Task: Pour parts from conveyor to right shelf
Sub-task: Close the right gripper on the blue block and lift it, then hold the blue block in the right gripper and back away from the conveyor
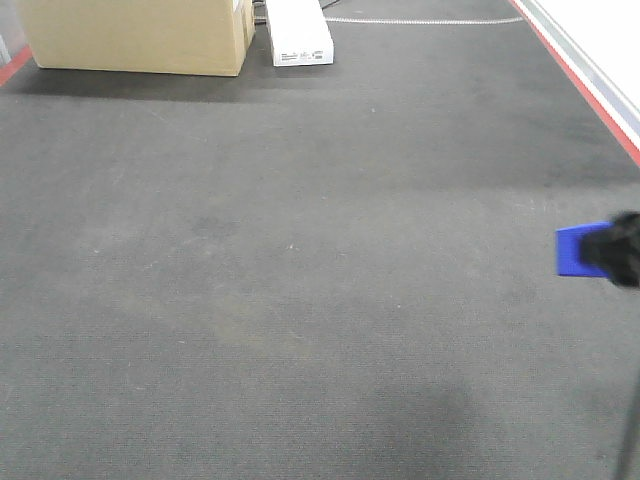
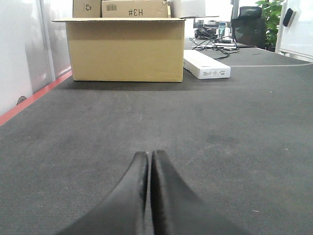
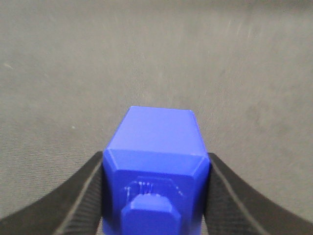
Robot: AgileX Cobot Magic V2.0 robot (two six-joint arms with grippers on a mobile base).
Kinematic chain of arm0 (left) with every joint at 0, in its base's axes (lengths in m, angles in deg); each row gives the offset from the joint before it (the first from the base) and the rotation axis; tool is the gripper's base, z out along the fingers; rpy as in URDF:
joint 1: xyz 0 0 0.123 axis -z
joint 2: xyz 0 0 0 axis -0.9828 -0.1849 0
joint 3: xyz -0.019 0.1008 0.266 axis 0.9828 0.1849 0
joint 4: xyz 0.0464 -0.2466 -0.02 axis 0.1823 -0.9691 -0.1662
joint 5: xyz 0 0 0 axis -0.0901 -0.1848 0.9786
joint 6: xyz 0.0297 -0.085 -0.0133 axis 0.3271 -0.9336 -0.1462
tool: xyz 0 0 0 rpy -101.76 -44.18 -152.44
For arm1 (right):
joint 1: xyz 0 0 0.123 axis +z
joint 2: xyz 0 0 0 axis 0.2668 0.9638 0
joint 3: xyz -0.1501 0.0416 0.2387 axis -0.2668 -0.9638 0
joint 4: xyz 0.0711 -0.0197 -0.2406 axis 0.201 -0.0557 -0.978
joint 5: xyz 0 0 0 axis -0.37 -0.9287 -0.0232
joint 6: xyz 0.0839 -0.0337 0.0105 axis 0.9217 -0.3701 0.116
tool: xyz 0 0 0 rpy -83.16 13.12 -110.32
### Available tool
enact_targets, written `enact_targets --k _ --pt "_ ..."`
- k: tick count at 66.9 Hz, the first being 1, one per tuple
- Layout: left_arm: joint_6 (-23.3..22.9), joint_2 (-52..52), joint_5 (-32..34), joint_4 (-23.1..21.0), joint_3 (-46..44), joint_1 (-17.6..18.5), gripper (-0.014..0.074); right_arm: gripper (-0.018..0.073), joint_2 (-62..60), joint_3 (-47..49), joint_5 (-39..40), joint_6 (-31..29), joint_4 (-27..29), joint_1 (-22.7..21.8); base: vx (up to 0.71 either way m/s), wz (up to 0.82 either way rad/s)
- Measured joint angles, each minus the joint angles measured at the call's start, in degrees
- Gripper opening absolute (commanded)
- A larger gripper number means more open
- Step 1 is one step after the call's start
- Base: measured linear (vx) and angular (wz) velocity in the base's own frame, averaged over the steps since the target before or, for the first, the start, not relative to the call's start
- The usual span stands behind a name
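My right gripper (image 3: 155, 169) is shut on a blue plastic bin (image 3: 156, 161), seen from its underside, and holds it above the dark grey carpet. In the front view the blue bin (image 1: 572, 250) shows at the right edge with the blurred black right gripper (image 1: 618, 250) on it. My left gripper (image 2: 148, 155) is shut and empty, its two black fingers pressed together, well above the carpet. No conveyor, shelf or parts show in any view.
A large cardboard box (image 2: 124, 48) stands at the far left on the carpet, also in the front view (image 1: 140, 35). A white flat box (image 2: 205, 65) lies to its right. A red floor line (image 1: 590, 90) runs along the right side.
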Motion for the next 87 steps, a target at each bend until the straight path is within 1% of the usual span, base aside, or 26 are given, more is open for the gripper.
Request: enact_targets --k 14,26,32,40,47,56,60,87 --pt "0.00 0.00 0.00 0.00 0.00 0.00 -0.0006 -0.0009 -16.68 -8.19 4.49 -0.65 2.61 0.00 0.00 0.00" --pt "0.00 0.00 0.00 0.00 0.00 0.00 -0.0006 -0.0009 -29.49 -14.13 5.67 -1.06 3.58 0.00 0.00 0.00" --pt "0.00 0.00 0.00 0.00 0.00 0.00 -0.0006 -0.0009 -34.63 -17.70 5.75 -2.63 3.93 0.00 0.00 0.00" --pt "0.00 0.00 0.00 0.00 0.00 0.00 -0.0006 -0.0009 -41.48 -23.27 6.21 -6.90 4.07 0.00 0.00 0.00" --pt "0.00 0.00 0.00 0.00 0.00 0.00 -0.0006 -0.0009 -46.96 -27.45 9.21 -8.15 4.71 0.00 0.00 0.00" --pt "0.00 0.00 0.00 0.00 0.00 0.00 -0.0006 -0.0009 -50.76 -30.95 15.16 -8.39 4.81 0.00 0.00 0.00" --pt "0.00 0.00 0.00 0.00 0.00 0.00 -0.0006 -0.0009 -51.29 -31.79 16.37 -8.44 5.00 0.00 0.00 0.00" --pt "0.00 0.00 0.00 0.00 0.00 0.00 -0.0006 -0.0009 -51.38 -32.39 16.05 -8.44 5.43 0.00 0.00 0.00"
